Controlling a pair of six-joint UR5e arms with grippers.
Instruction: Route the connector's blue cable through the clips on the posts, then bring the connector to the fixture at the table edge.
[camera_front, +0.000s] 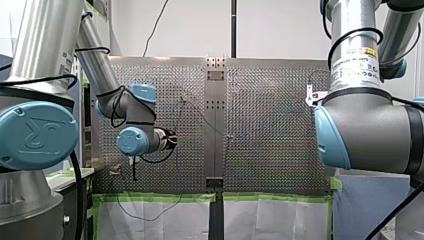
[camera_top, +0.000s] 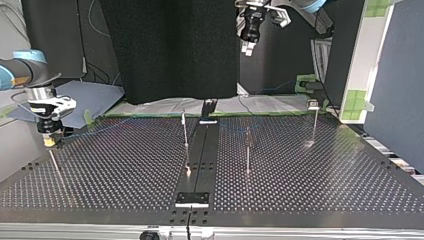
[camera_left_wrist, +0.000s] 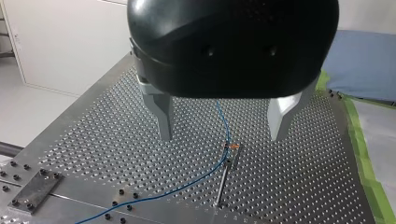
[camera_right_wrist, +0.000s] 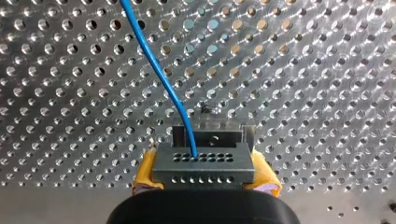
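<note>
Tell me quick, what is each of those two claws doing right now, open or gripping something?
Left gripper: open, holding nothing.
Right gripper: closed on the connector with the blue cable.

Grey connector (camera_right_wrist: 203, 163) held between right gripper's (camera_right_wrist: 205, 173) pads (camera_right_wrist: 145, 171), blue cable (camera_right_wrist: 159, 70) run ahead, seemingly caught in a clip (camera_left_wrist: 232, 147) beneath left gripper (camera_left_wrist: 222, 137).
</note>
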